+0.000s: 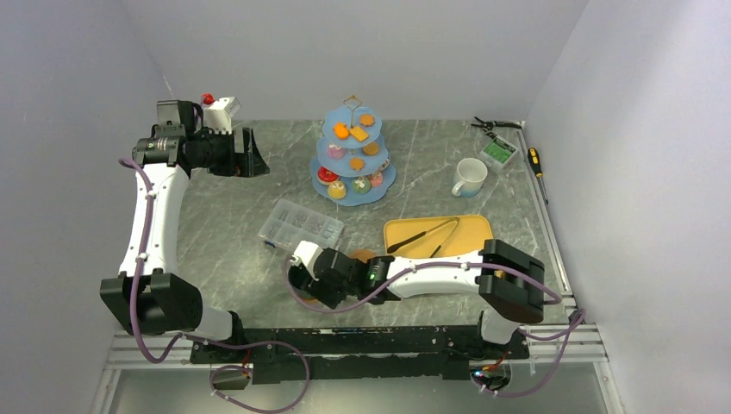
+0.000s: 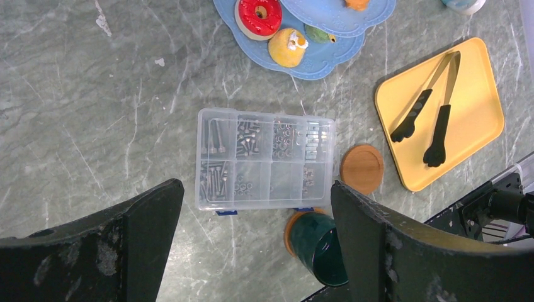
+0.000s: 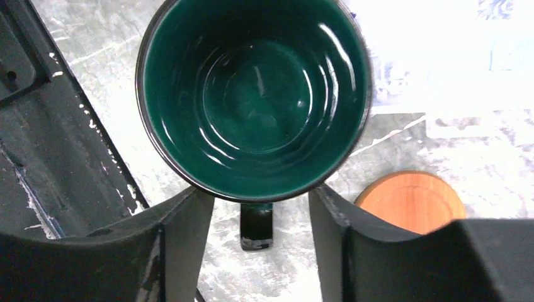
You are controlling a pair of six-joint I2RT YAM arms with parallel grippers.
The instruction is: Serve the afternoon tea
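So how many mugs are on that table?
2. A dark-green mug stands near the front, its handle between the open fingers of the right end effector; a white mug stands far right, behind the yellow tray. None seem hidden.

Tiered stand (image 1: 353,159) at centre rear of the tabletop (image 1: 228,216), rear mug (image 1: 470,177) to its right, compartment box (image 1: 302,224) before the stand, tray (image 1: 472,231) right of the box, tongs (image 1: 422,237) on the tray, coaster (image 2: 361,168) between box and tray, near mug (image 2: 318,242) before the box, toward the near edge.
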